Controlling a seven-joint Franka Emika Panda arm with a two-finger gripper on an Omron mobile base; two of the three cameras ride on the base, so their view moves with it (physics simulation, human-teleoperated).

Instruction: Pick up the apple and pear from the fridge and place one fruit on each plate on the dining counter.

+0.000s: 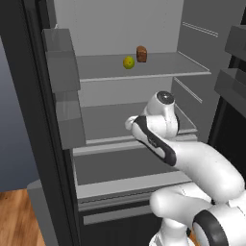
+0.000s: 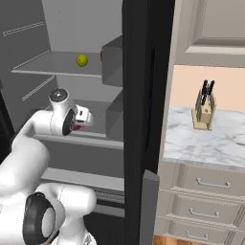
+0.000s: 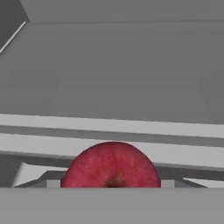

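Between the gripper (image 3: 111,186) tips, largely cut off at the hand view's bottom, the glossy round apple (image 3: 111,166) is sitting grasped before the fridge (image 1: 144,139) grey shelves.

Red apple (image 3: 112,166) low in open fridge (image 1: 144,72); yellow-green pear (image 1: 128,62) on upper shelf.

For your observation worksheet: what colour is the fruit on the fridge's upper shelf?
Yellow-green: the pear, clearest in the left base view.
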